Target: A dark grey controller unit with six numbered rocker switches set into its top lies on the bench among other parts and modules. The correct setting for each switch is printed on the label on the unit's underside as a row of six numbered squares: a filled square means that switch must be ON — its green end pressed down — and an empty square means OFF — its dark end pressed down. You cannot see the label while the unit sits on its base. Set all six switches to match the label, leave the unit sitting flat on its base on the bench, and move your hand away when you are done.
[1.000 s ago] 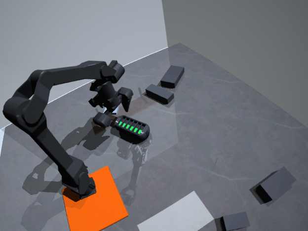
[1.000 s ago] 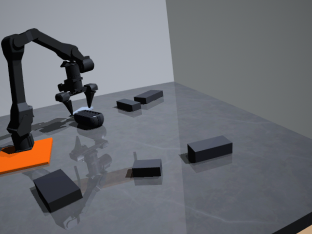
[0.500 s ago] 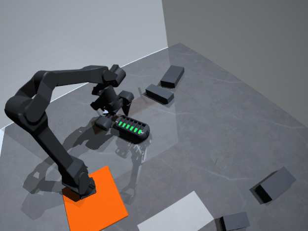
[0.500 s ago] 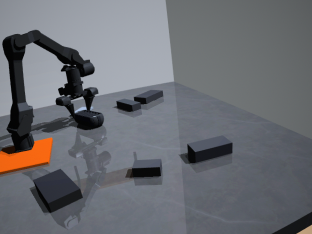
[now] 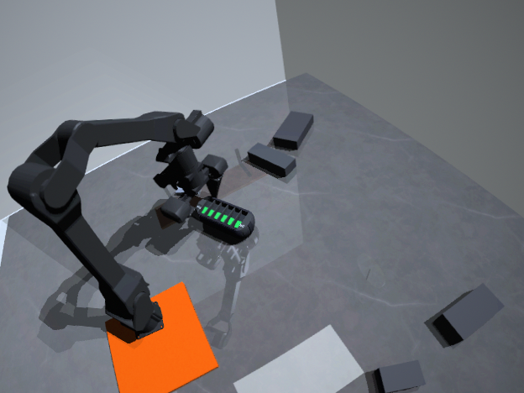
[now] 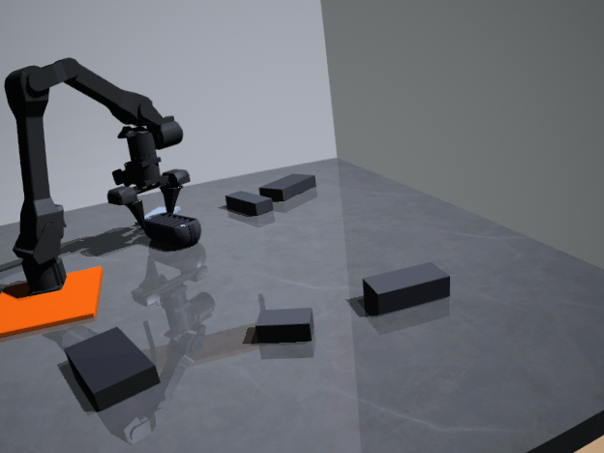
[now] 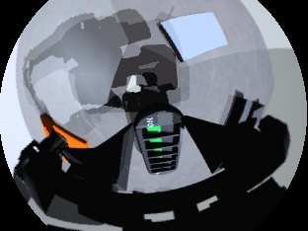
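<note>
The dark grey controller unit point(image 5: 247, 226) point(image 6: 188, 232) point(image 7: 160, 115) sits upright on the bench beneath my hand. Its row of six rocker switches faces up; all six show green ends along the same side in the top view. The wrist view shows the "ON" marking near one end and only some of the green ends. My gripper point(image 5: 206, 202) point(image 6: 157, 220) point(image 7: 159, 121) points down and is shut on the unit, one finger at each long side, toward the end nearer the arm's wrist camera top. The label on the underside is hidden.
Dark blocks point(image 5: 293, 127) point(image 6: 111, 363) lie about the bench, including a smaller one point(image 5: 269, 158) point(image 6: 246, 202) behind the unit. An orange pad point(image 5: 181, 333) point(image 6: 73, 307) is under the arm's base. A pale flat panel point(image 7: 197, 37) lies beyond the unit in the wrist view.
</note>
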`<state>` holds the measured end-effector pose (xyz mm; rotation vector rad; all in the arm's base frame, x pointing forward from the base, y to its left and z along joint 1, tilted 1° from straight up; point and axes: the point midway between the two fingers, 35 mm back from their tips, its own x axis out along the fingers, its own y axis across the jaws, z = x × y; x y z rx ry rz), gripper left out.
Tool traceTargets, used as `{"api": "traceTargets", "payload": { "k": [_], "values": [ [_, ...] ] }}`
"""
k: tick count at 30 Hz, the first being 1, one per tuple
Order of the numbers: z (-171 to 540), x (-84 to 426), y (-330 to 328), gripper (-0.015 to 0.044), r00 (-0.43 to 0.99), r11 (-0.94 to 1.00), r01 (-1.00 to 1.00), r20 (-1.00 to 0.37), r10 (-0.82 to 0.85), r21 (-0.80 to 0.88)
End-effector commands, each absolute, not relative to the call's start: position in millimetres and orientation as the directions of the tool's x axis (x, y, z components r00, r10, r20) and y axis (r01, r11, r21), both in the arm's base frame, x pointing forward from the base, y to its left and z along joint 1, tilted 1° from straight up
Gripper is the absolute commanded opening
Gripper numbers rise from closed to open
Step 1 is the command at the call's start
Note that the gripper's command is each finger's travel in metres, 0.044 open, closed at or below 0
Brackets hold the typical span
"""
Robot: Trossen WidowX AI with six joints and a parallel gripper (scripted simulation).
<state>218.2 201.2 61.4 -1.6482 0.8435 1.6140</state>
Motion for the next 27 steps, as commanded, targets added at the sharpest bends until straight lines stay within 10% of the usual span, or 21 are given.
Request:
{"api": "traceTargets", "payload": {
  "k": [1,7,27],
  "values": [
    [60.5,219.0,202.2,0.0137,0.026,-0.562,-0.827,-1.0,0.009,-0.026],
    [60.7,221.9,205.7,0.0,0.026,-0.562,-0.827,-1.0,0.009,-0.027],
    [62.6,228.6,213.7,0.0,0.026,-0.562,-0.827,-1.0,0.01,-0.027]
  ]
}}
